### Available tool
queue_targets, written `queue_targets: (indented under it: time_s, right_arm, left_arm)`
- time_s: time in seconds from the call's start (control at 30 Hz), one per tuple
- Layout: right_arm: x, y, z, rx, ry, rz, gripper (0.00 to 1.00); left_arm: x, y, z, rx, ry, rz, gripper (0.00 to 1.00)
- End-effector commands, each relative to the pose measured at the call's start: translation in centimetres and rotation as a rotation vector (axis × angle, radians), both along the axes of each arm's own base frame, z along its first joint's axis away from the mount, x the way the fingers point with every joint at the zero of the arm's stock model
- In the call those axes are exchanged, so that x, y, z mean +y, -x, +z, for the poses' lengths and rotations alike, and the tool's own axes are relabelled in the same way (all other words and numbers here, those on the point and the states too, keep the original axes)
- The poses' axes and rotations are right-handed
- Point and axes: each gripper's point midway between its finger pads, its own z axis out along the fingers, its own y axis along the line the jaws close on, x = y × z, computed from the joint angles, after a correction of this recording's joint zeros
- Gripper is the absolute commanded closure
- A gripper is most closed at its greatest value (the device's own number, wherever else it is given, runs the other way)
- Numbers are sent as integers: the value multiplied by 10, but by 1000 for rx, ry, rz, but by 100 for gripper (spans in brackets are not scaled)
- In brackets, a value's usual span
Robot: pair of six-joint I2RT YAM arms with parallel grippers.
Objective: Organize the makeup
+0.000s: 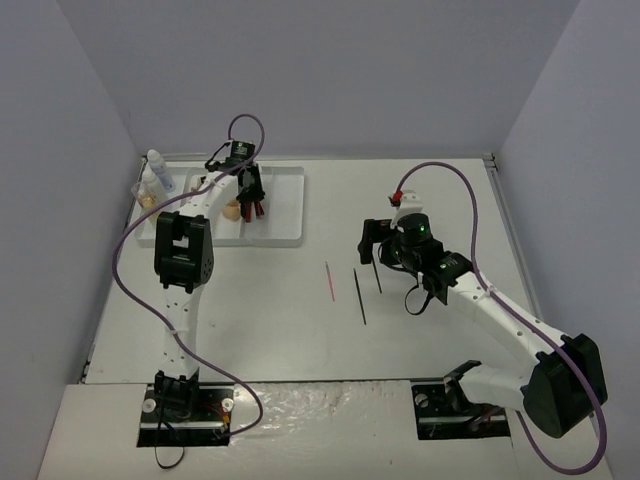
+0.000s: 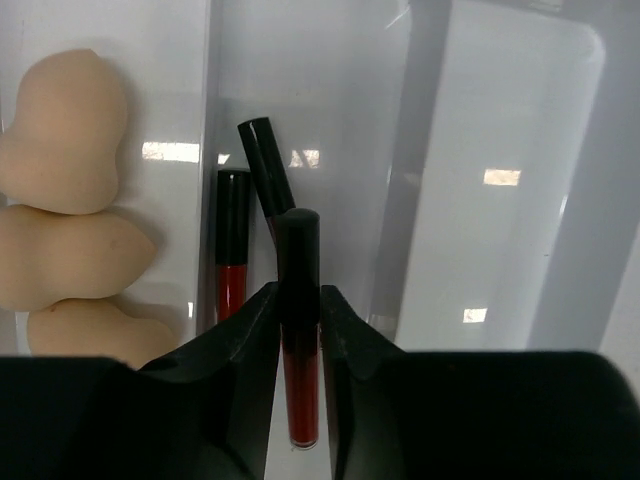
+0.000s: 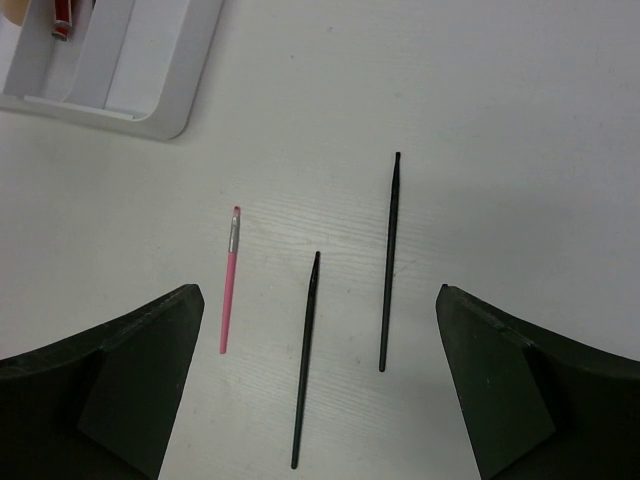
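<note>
My left gripper (image 2: 299,297) is shut on a red lip gloss tube with a black cap (image 2: 299,250), over a compartment of the white tray (image 2: 500,120). Two more red tubes (image 2: 232,250) lie in that compartment. Three peach sponges (image 2: 60,200) fill the compartment to its left. In the top view this gripper (image 1: 249,203) is over the tray (image 1: 285,215) at the back left. My right gripper (image 3: 318,292) is open and empty above a pink pencil (image 3: 230,280) and two thin black pencils (image 3: 306,360) (image 3: 389,260) that lie on the table.
White bottles and a tan-filled tube (image 1: 152,180) stand at the tray's left end. The tray's right compartments (image 1: 285,195) hold nothing. A tray corner (image 3: 150,90) shows at the right wrist view's top left. The pencils (image 1: 345,285) lie mid-table. Grey walls close in three sides.
</note>
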Motion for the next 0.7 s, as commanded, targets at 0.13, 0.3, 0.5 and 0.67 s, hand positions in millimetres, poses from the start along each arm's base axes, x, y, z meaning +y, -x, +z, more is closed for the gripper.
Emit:
queue_targets:
  time_s: [0.13,0.3,0.5,0.67]
  right_arm:
    - [-12,-7,17,-64,0,-29,0]
    - [-15,-8,19,-67,-2,-35,0]
    - [-23,-9,25,-80,-1,-57,0]
    - [-30,-10,33,-100,4,-69,0]
  left_arm:
    - [13,-7,57,-93,-40,63,62]
    - [5,8,79,-125,-28,45,47]
    - [-53,71,115,-137,-3,-47,33]
    - [-118,143,99,-77,20,-143,19]
